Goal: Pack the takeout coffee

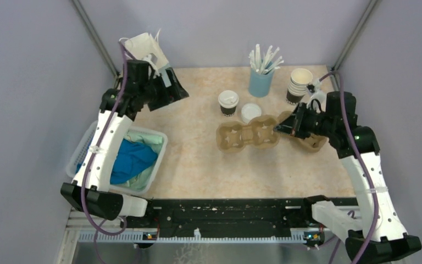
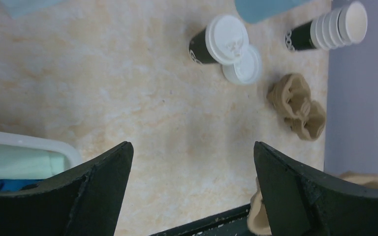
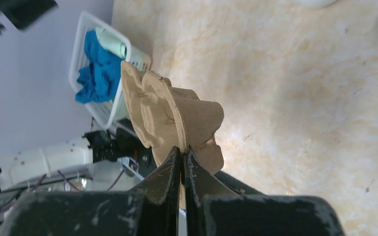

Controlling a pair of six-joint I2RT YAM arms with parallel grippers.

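The takeout coffee, a dark cup with a white dome lid, stands upright at the back middle of the table. A brown pulp cup carrier is pinched by its edge in my right gripper, which is shut on it in front of the coffee. In the right wrist view the carrier hangs tilted above the table. My left gripper is open and empty, high at the back left, well apart from the coffee.
A loose white lid lies beside the coffee. A blue holder of stirrers and a stack of lidless cups stand behind. A second carrier lies at right. A white basket of cloths sits at left.
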